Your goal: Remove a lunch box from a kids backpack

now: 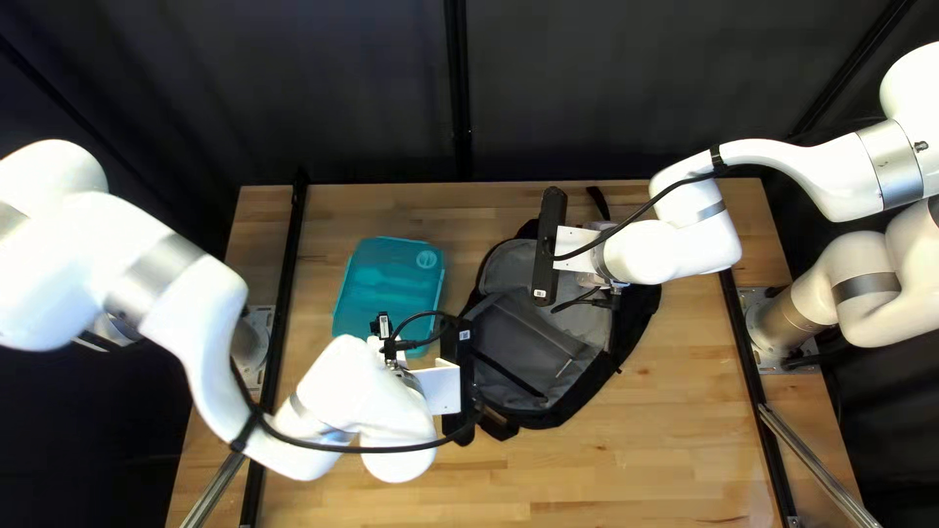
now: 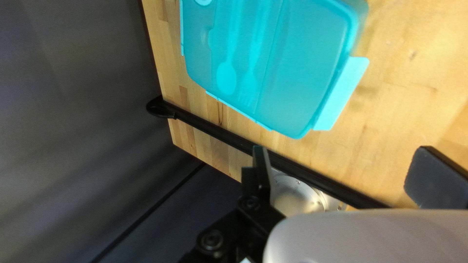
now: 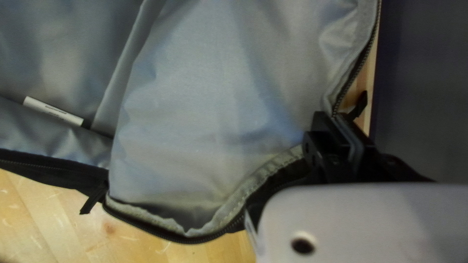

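Observation:
In the top left view, my left gripper (image 1: 437, 389) is near the lunch box's lower right corner, its fingers hidden. The teal lunch box (image 1: 391, 286) lies flat on the table, left of the unzipped black backpack (image 1: 533, 347) with grey lining. My right gripper (image 1: 579, 242) is over the backpack's upper part. From the left wrist, the lunch box (image 2: 292, 63) lies ahead of my left gripper (image 2: 348, 175), whose wide-open fingers have nothing between them. The right wrist view shows my right gripper (image 3: 336, 134) shut on the edge of the backpack (image 3: 209, 112), beside the zipper.
Black rails (image 1: 284, 293) run along both sides of the wooden table (image 1: 626, 460). Silver arm bases stand at the sides, and a dark curtain (image 1: 372, 88) hangs behind the far edge. A loose black strap (image 1: 599, 202) reaches beyond the backpack's top.

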You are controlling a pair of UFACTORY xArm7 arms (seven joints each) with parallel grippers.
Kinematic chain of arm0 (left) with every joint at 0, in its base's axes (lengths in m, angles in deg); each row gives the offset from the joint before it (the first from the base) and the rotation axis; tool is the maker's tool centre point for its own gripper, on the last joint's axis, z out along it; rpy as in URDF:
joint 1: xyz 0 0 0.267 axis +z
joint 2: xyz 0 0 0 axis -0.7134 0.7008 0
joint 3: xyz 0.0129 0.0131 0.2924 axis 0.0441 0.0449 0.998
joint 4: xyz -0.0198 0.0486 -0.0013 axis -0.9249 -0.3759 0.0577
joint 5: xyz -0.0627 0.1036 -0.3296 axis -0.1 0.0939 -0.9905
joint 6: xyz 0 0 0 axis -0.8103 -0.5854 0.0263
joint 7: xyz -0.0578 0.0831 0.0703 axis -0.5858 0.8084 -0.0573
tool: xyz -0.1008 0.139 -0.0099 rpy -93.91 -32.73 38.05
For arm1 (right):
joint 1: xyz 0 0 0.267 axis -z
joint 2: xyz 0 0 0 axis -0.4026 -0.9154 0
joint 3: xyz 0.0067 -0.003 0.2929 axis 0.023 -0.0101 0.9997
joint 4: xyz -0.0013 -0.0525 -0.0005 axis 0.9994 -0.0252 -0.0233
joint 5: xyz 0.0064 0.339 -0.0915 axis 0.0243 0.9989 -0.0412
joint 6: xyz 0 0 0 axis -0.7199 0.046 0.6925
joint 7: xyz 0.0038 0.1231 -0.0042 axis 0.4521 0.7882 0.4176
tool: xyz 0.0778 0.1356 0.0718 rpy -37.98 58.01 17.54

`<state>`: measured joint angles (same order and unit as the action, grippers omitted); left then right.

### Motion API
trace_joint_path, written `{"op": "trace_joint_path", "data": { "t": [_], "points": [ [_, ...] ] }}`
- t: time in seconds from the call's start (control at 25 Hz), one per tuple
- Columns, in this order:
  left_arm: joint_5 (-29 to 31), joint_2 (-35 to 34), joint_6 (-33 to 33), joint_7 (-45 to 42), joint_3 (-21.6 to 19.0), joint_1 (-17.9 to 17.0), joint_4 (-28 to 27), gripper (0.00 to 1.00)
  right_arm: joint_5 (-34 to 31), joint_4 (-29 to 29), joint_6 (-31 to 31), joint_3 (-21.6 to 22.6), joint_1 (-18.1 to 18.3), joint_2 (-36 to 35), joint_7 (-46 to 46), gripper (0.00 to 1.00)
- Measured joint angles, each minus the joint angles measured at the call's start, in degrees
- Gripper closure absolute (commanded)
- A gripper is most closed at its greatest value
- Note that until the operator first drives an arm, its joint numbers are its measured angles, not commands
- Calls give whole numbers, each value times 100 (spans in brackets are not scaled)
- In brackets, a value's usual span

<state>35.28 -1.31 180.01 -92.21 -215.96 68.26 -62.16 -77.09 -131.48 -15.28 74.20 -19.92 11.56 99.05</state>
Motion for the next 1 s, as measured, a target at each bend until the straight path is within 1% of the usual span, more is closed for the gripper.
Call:
{"op": "trace_joint_path", "data": {
  "t": [0.2,0.32,0.4,0.48,0.8,0.84,0.88,0.92,1.0],
  "points": [
    [95,441,1043,126,-277,-184,-850,0,0,0,0,0,0,0,0,100],
    [144,467,1656,269,-400,-250,-1505,0,0,0,0,0,0,0,0,100],
    [157,384,1910,366,-447,-285,-1819,0,0,0,0,0,0,0,0,100],
    [162,343,1999,405,-466,-303,-1931,0,0,0,0,0,0,0,0,100],
    [162,337,2016,412,-469,-305,-1952,0,0,0,0,0,0,0,0,100],
    [162,337,2016,412,-469,-305,-1952,0,0,0,0,0,0,0,0,95],
    [163,337,2017,412,-469,-305,-1952,0,0,0,0,0,0,0,0,7],
    [163,337,2017,412,-469,-305,-1952,0,0,0,0,0,0,0,0,0],
    [163,337,2017,412,-469,-305,-1952,0,0,0,0,0,0,0,0,0]
  ]
}}
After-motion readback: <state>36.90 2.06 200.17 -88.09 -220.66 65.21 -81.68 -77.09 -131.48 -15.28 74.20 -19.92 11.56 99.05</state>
